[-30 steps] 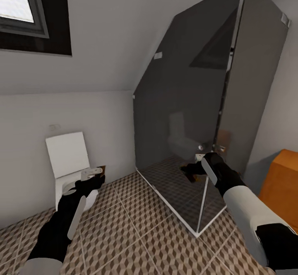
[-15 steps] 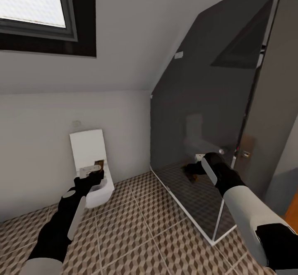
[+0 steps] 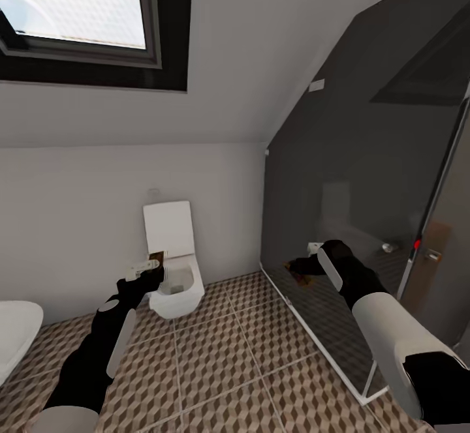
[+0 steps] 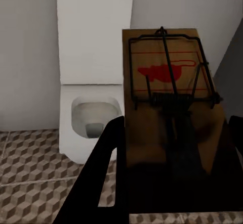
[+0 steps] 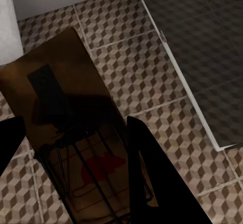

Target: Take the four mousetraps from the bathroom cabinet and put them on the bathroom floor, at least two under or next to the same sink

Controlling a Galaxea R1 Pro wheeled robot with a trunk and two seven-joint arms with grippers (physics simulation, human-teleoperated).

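Two mousetraps show: one mousetrap [image 4: 169, 107] sits between the fingers of the left gripper [image 3: 145, 267]; the other mousetrap [image 5: 76, 148] sits in the right gripper [image 3: 301, 267]; that makes two grippers, each on a black arm. One white toilet [image 3: 173, 270] stands against the wall; one window [image 3: 85, 12] sits in the sloped ceiling; one dark glass shower enclosure [image 3: 365, 179] rises at the right; one white curved fixture's edge [image 3: 13, 338] shows at the far left; one patterned tile floor [image 3: 222, 368] spreads below.
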